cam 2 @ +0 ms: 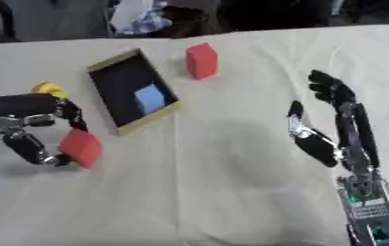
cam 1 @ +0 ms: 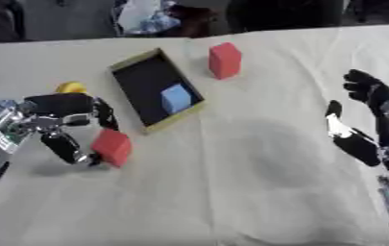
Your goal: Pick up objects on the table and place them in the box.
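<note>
Now the left hand (cam 1: 67, 122) pinches a tilted red block (cam 1: 113, 147) beside the box (cam 1: 130, 65).

A pale cream cloth (cam 1: 256, 182) covers the surface, smooth but for faint creases, and runs from the near edge to a far edge that slants slightly across the view. Soft shadows lie on it in even light. Beyond the far edge the room is dim: dark shapes (cam 1: 281, 14) and a crumpled, pale bluish bundle (cam 1: 147, 19) at far centre-left.
</note>
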Available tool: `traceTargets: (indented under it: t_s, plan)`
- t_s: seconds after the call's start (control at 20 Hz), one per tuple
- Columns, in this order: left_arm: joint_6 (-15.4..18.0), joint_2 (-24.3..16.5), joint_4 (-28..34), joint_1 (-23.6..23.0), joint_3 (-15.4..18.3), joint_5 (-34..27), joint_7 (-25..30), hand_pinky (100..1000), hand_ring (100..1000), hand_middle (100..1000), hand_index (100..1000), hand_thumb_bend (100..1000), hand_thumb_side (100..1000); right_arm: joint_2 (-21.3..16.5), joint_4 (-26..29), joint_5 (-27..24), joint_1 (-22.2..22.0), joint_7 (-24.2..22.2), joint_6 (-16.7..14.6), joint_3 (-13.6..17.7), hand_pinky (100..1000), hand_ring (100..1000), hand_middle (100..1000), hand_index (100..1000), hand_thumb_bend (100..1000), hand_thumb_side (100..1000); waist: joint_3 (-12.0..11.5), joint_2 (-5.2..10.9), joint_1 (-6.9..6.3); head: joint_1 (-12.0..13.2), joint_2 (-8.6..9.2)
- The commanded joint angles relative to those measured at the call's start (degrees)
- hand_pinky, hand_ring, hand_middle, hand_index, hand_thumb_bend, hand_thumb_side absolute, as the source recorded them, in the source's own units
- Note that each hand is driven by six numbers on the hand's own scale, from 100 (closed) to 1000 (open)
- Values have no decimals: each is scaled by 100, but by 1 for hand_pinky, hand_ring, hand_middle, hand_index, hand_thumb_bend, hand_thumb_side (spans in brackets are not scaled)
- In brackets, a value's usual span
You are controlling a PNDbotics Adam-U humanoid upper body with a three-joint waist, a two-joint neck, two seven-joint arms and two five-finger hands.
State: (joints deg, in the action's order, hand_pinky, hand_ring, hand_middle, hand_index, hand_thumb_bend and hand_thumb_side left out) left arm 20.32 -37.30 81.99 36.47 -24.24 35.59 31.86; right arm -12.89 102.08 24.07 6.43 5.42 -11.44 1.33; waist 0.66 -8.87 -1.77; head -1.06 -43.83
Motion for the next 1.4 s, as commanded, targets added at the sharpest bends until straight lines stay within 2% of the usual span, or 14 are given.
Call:
traceTargets:
  t_s: [0.05, 0.4, 0.7, 1.0, 1.4]
  plan:
    - [-65, -142, -27, 273, 165, 67, -124, 732, 661, 585, 699, 417, 131, -86, 50, -53, 21, 3, -3, -15, 824, 826, 812, 897, 100, 183, 8, 166, -36, 6, -29]
    - [-75, 456, -1147, 868, 319, 499, -286, 733, 666, 605, 718, 440, 152, -70, 41, -74, 13, -16, -14, -39, 824, 826, 812, 897, 100, 184, 59, 166, -15, 38, -29]
    - [-44, 924, -1951, 1246, 559, 999, -682, 733, 666, 612, 725, 448, 160, -48, 37, -93, 20, -40, -24, -68, 824, 826, 812, 898, 100, 187, 138, 156, -1, 63, -29]
    - [-52, 1182, -2251, 1441, 683, 1311, -1136, 734, 667, 617, 735, 470, 184, -38, 33, -106, 29, -59, -34, -88, 824, 826, 812, 898, 100, 188, 235, 143, 0, 121, -29]
    - [-15, 1447, -2303, 1531, 629, 1435, -1160, 737, 672, 626, 756, 524, 243, -32, 30, -127, 46, -71, -41, -105, 824, 825, 812, 898, 100, 194, 311, 134, 5, 149, -29]
